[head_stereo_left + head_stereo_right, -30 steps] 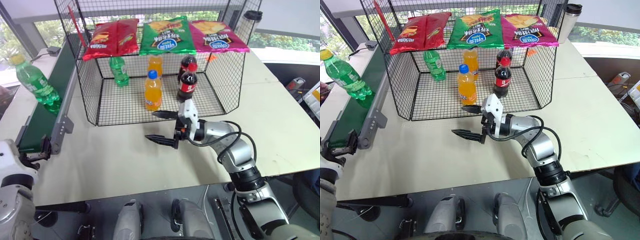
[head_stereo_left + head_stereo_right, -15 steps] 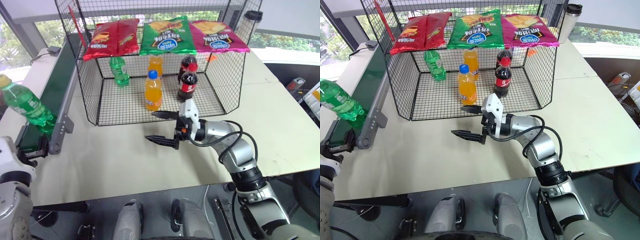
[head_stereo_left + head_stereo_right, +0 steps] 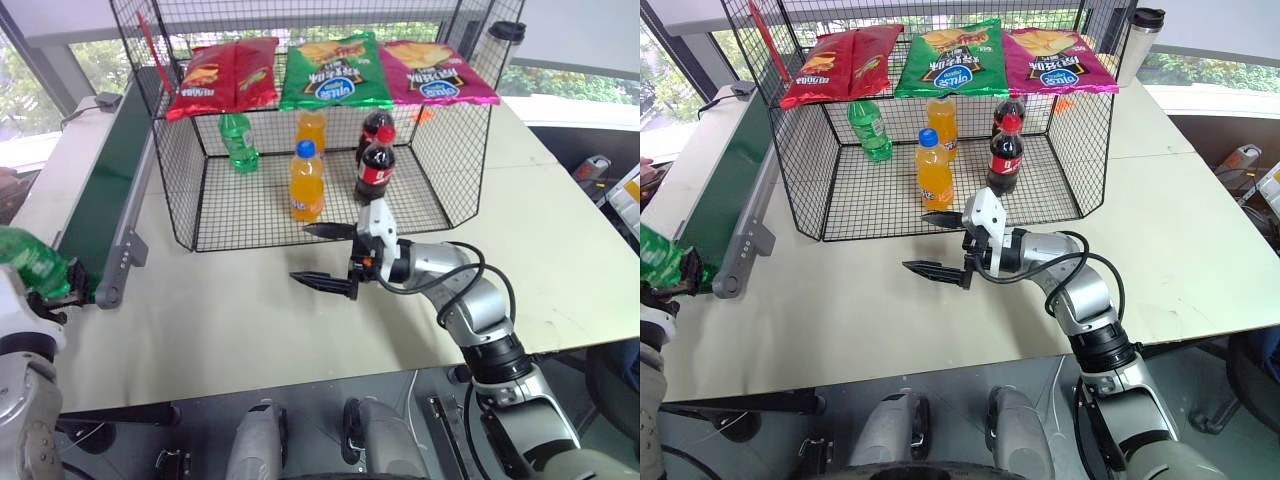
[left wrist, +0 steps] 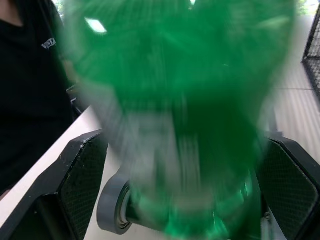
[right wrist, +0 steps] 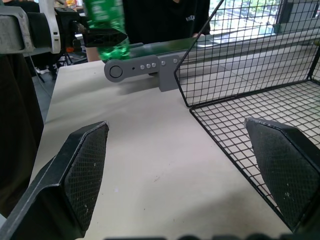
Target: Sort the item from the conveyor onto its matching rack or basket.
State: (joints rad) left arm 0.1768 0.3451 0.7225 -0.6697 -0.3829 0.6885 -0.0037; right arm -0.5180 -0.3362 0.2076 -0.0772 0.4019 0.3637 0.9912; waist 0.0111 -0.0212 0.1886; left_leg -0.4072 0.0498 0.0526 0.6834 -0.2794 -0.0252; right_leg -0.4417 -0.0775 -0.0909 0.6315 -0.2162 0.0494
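The item, a green soda bottle (image 3: 28, 262), stands at the near end of the conveyor (image 3: 100, 190), its cap out of frame. In the left wrist view the bottle (image 4: 175, 75) fills the gap of my left gripper (image 4: 187, 140), and both fingers are still open around it. My right gripper (image 3: 303, 252) hovers open and empty over the table, just in front of the open side of the black wire-mesh basket (image 3: 170, 170).
Inside the basket stand another green bottle (image 3: 237, 140), two orange bottles (image 3: 306, 182) and two cola bottles (image 3: 375, 170), with chip bags (image 3: 335, 70) hung above. A tumbler (image 3: 1140, 40) stands behind it. A person in black (image 4: 25, 75) is beside the conveyor's end.
The green bottle has ridden down the belt to its near end and in between my left gripper's fingers, which are only starting to close. The right arm has not moved.
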